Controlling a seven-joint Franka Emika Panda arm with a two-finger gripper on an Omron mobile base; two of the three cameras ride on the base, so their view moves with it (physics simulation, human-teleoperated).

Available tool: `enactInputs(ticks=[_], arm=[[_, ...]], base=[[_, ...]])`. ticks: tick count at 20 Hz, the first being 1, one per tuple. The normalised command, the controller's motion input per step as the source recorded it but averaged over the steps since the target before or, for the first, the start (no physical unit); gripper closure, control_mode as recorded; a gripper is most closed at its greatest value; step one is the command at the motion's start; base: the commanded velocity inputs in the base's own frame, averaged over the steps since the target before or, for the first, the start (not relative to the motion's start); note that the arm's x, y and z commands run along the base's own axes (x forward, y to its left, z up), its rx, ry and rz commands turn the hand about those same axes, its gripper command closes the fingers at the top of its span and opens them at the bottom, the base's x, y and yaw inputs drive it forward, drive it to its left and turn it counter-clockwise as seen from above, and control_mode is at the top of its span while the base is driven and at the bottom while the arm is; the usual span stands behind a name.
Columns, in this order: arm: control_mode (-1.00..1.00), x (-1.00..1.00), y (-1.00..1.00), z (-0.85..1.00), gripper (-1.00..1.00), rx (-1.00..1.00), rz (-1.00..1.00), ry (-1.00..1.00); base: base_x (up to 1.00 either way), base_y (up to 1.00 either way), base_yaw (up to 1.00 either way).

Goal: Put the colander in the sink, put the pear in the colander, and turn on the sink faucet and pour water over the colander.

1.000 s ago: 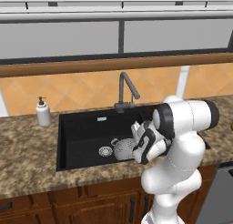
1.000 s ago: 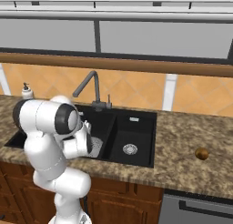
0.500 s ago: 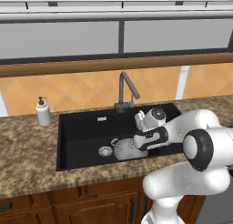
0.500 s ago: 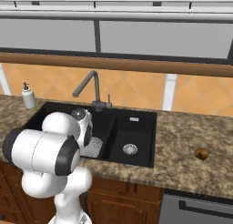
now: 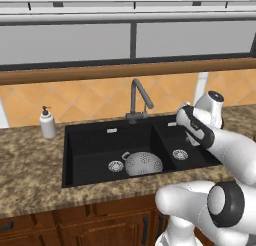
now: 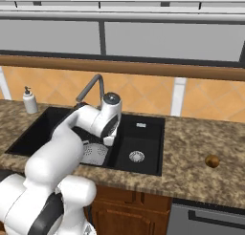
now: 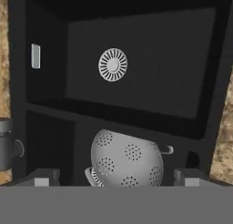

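The colander (image 5: 143, 164) lies tipped in the wide basin of the black sink (image 5: 90, 145), beside its drain. Its holed round outside faces up in the hand view (image 7: 127, 158). My gripper (image 7: 116, 180) hangs open above the divider between the basins, apart from the colander, with nothing between its fingertips (image 7: 43, 178). In the right base view the gripper (image 6: 108, 139) sits over the sink's (image 6: 143, 148) middle. The pear (image 6: 212, 161) rests on the counter to the right of the sink. The dark sink faucet (image 5: 136, 97) stands behind the basins with no water running.
A white soap dispenser (image 5: 47, 123) stands on the granite counter (image 5: 30, 175) left of the sink. The narrow basin holds just its round drain (image 7: 113, 64). A tiled backsplash and window ledge (image 5: 100, 72) run behind. My white arm crosses the sink's right front.
The hand has risen from beside the colander and swung right, toward the narrow basin. The colander stays in the wide basin. The jaws stayed open.
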Motion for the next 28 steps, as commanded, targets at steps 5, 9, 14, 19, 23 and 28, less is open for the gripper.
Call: enactInputs(ticks=[5, 9, 14, 19, 23, 28], arm=[[-1.00, -0.51, -0.96, 0.11, -1.00, -0.01, 0.00, 0.20], [-1.00, -0.38, -0.99, 0.00, -1.00, -0.01, 0.00, 0.22], [-1.00, -0.15, -0.97, 0.00, -1.00, -0.02, 0.00, 0.25], [-1.00, -0.04, -0.92, -0.10, -1.00, -0.07, 0.00, 0.33], [-1.00, -0.03, -0.98, -0.23, -1.00, 0.02, 0.01, 0.03], [-1.00, -0.01, -0.79, -0.28, -1.00, 0.12, 0.05, -0.20]], base=[[0.00, 0.00, 0.00], [0.00, 0.00, 0.00], [0.00, 0.00, 0.00], [0.00, 0.00, 0.00], [0.00, 0.00, 0.00], [0.00, 0.00, 0.00]])
